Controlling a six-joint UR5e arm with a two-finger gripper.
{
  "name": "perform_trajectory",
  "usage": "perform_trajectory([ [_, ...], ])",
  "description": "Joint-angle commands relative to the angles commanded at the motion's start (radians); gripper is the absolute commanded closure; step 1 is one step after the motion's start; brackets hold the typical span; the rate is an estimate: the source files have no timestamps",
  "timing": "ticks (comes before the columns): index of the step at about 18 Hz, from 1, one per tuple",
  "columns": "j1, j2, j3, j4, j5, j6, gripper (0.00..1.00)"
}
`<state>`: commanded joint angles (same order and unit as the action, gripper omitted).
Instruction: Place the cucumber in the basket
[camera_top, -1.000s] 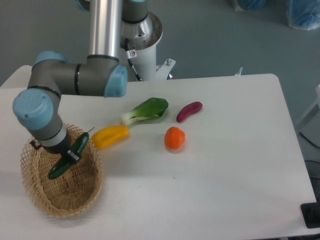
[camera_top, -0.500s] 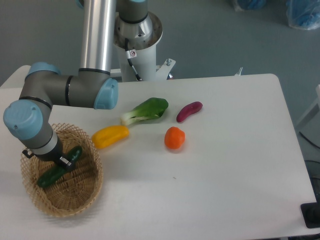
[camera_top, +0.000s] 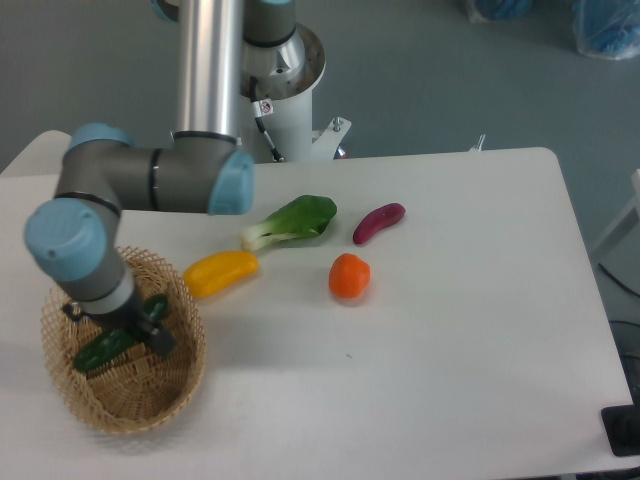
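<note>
Since half a second ago my tool (camera_top: 140, 325) has lifted slightly, jaw state unclear, over the glossy cucumber (camera_top: 105, 347) lying inside the woven wicker basket (camera_top: 150, 400) near the tabletop's (camera_top: 450, 330) left edge.

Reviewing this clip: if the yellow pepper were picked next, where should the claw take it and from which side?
Probably across the middle of the yellow pepper, coming straight down. It lies flat and elongated on the table, long axis roughly left-right, so the claw should close across its narrow width. The basket rim sits close to its left end.
</note>
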<state>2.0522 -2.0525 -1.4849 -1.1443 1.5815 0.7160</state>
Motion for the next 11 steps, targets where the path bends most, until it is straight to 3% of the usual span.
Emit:
perform_trajectory([
  [6, 0.182, -0.011, 0.021, 0.002, -0.002, 0.228, 0.0],
  [11, 0.305, -0.073, 0.096, 0.0, -0.002, 0.436, 0.0],
])
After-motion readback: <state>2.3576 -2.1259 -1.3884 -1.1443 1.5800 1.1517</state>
